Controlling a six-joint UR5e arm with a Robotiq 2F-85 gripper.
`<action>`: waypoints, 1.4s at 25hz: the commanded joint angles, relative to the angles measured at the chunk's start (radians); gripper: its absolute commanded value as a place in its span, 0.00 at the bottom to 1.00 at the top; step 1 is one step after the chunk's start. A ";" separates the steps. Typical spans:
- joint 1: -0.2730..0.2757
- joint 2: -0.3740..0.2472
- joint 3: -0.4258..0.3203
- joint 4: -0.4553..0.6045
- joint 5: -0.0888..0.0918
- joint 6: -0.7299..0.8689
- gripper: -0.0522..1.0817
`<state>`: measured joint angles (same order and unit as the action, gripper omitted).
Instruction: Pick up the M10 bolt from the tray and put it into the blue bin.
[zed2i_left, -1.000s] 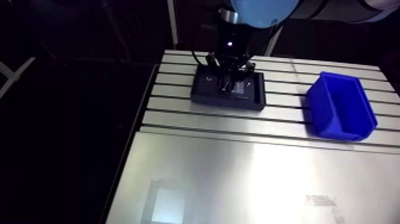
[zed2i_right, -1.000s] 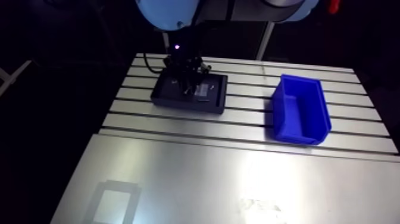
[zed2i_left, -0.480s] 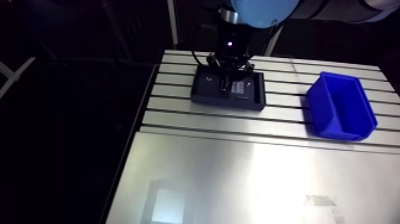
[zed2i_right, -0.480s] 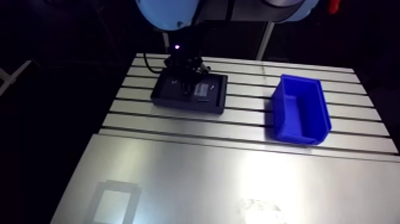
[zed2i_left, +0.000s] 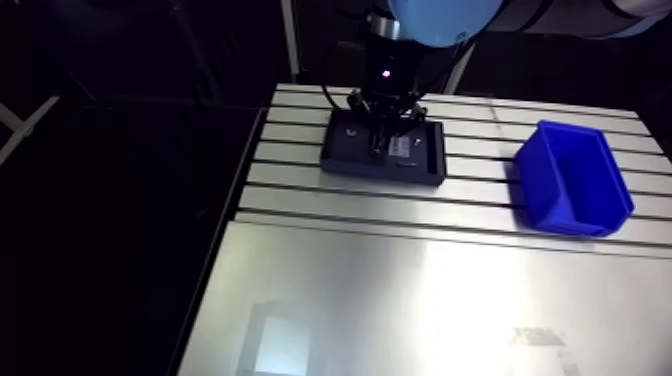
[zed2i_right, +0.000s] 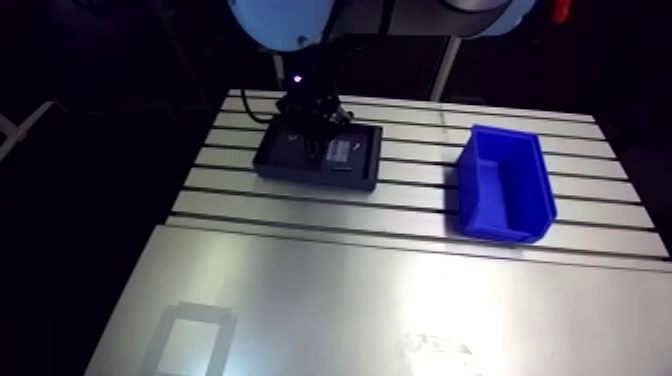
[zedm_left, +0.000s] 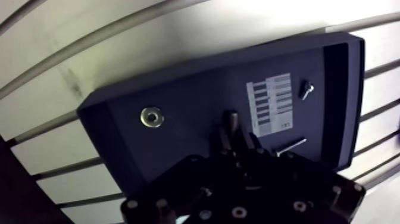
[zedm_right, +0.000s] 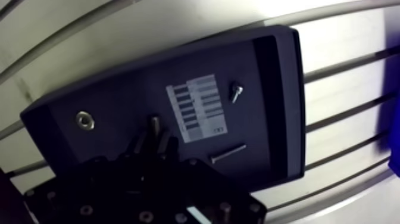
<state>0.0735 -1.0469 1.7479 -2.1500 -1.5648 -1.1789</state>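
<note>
Reaching straight down from the wrist, the jaws stand low inside the black tray (zedm_left: 178, 89), near the middle of its floor. They are pressed close and pinch the M10 bolt (zedm_left: 231, 119), a short dull metal cylinder which sticks out ahead of them, low at the tray floor. The tray is dark, matte and rectangular with raised walls. On its floor lie a white printed label (zedm_left: 271, 104), a round shiny washer (zedm_left: 152, 116), a small screw (zedm_left: 306, 90) and a long thin screw (zedm_left: 291, 145). The blue bin (zed2i_left: 575, 180), open on top, stands well apart on the slotted aluminium desk (zed2i_left: 400, 300)
</note>
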 joint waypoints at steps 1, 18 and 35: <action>0.000 -0.003 0.000 0.000 0.002 -0.004 0.85; 0.000 -0.158 -0.026 0.095 -0.021 -0.083 0.99; -0.090 -0.440 -0.121 0.468 -0.021 -0.618 0.99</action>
<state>0.0479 -1.3711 1.6599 -1.8236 -1.5852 -1.4773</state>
